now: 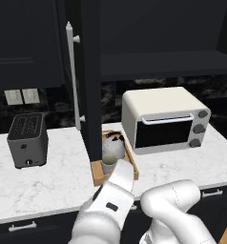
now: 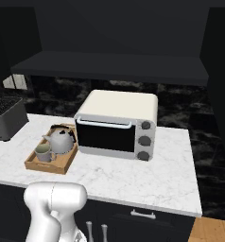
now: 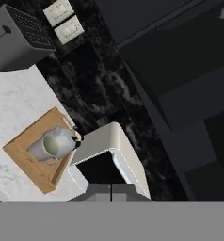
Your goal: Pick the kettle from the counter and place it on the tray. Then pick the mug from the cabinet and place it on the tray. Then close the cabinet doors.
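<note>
My pincer is pressed fully together with nothing between its tips, which show as two small dark blocks side by side at the bottom of the hand view. Past them, that view looks down on the cream toaster oven and, just beside it, the tray resting on the tabletop. The kettle and the mug both sit inside the tray, close against each other. From the right base view the tray lies just to the left of the toaster oven, with the mug at its near end and the kettle behind it, the black arched handle upright. From the left base view my white arm rises in front of the tray, and the mug and kettle are partly seen beyond it. A cabinet door stands swung open, edge on, its long silver bar handle facing left, and the dark cabinet shelf shows above the oven. A grey toaster stands well to the left on the tabletop.
</note>
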Robot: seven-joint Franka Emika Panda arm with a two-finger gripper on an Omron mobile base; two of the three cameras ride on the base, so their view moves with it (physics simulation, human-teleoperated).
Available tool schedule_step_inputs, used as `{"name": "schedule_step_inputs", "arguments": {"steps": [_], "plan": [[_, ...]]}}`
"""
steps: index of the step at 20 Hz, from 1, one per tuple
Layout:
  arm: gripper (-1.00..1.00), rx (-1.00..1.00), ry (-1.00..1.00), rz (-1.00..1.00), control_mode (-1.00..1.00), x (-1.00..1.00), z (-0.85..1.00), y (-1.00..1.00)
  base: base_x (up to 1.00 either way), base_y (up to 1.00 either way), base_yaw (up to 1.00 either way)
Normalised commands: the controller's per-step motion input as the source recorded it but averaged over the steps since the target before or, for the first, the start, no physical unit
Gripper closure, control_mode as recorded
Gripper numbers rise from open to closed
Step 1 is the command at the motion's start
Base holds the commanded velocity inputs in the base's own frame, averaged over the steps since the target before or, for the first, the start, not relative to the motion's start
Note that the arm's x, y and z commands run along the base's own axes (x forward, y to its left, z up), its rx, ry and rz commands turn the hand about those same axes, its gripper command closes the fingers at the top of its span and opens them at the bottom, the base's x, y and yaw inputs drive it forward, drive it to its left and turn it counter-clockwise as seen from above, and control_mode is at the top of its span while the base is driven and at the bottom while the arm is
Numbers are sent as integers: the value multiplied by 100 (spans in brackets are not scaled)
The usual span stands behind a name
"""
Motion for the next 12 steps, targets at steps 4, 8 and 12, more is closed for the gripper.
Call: {"name": "schedule_step_inputs", "arguments": {"steps": [4, 8, 12], "plan": [[100, -31, -18, -18, -100, -1, -4, 90, 0, 0, 0], [100, -27, -21, -20, -100, 4, 0, 79, 0, 0, 0], [100, -20, -24, -25, -100, 52, 2, 64, 0, 0, 0]]}}
